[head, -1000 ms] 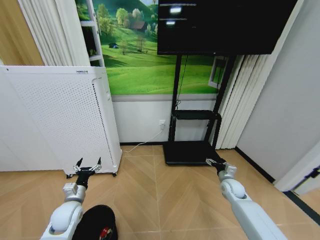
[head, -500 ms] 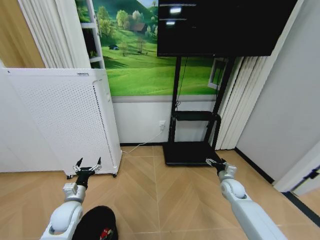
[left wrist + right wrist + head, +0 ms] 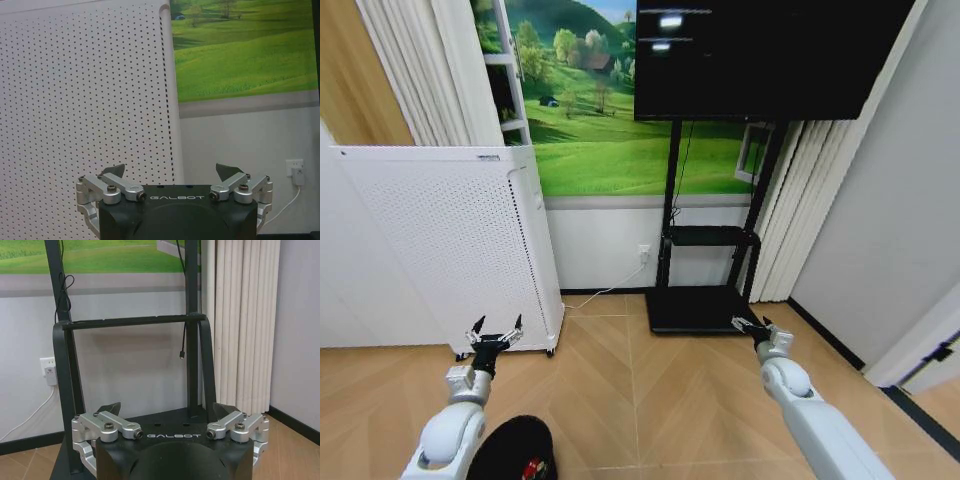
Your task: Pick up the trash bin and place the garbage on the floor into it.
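The black round trash bin [image 3: 516, 446] sits at the bottom edge of the head view, partly hidden behind my left forearm. A small red-and-white piece of garbage [image 3: 530, 467] shows in its dark mouth. My left gripper [image 3: 495, 331] is held out ahead of the bin, open and empty. In the left wrist view, the left gripper [image 3: 172, 172] faces the white perforated appliance [image 3: 85, 115]. My right gripper [image 3: 751, 324] is also held forward, open and empty. In the right wrist view, the right gripper [image 3: 165, 410] faces the black TV stand [image 3: 130, 322].
The tall white perforated appliance [image 3: 450, 240] stands on wheels at the left. A black TV stand [image 3: 705, 300] with a big screen [image 3: 760, 55] stands against the wall at centre right. A white cable [image 3: 605, 290] runs to a wall socket. Bare wooden floor [image 3: 650, 400] lies between my arms.
The whole head view has shifted slightly down, so the camera has moved. Both arms and grippers hold the same pose.
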`<state>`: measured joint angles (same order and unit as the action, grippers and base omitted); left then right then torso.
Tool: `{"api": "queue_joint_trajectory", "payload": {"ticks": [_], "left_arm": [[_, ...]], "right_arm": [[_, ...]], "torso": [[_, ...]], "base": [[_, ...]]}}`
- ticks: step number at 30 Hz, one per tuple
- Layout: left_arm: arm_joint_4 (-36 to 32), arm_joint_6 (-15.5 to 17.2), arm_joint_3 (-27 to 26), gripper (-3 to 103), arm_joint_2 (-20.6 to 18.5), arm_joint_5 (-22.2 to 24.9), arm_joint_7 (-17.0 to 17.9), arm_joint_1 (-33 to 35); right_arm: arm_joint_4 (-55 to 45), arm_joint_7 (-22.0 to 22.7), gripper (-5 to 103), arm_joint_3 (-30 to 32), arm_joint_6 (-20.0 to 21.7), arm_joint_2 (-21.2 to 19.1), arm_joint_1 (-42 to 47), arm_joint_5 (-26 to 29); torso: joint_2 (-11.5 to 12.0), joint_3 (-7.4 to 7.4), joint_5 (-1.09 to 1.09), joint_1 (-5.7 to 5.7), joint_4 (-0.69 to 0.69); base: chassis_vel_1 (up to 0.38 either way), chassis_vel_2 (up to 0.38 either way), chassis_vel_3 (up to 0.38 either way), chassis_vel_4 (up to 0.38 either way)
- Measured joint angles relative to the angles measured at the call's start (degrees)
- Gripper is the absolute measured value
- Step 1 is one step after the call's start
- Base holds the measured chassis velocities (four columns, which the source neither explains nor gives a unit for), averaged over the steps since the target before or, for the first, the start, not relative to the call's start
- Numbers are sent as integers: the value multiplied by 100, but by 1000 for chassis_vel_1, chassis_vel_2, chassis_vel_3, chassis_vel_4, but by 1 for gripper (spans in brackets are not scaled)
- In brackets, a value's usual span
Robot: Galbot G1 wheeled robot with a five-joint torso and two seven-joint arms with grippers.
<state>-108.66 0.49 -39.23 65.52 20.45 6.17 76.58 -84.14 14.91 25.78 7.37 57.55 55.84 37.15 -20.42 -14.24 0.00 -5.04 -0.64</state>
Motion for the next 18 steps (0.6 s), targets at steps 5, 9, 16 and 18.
{"api": "queue_joint_trajectory", "payload": {"ticks": [5, 9, 16, 18], "left_arm": [[0, 1, 0, 99, 0, 0, 0, 0], [0, 0, 0, 99, 0, 0, 0, 0], [0, 1, 0, 99, 0, 0, 0, 0], [0, 0, -1, 99, 0, 0, 1, 0]], "right_arm": [[0, 0, 100, 0, 0, 0, 0, 0], [0, 0, 100, 0, 0, 0, 0, 0], [0, 0, 100, 0, 0, 0, 0, 0], [0, 0, 100, 0, 0, 0, 0, 0]], "torso": [[-119, -75, 0, -43, 0], [-186, -122, 0, -65, 0], [-311, -206, 0, -105, 0], [-423, -279, 0, -144, 0]], "base": [[0, 0, 0, 0], [0, 0, 0, 0], [0, 0, 0, 0], [0, 0, 0, 0]]}}
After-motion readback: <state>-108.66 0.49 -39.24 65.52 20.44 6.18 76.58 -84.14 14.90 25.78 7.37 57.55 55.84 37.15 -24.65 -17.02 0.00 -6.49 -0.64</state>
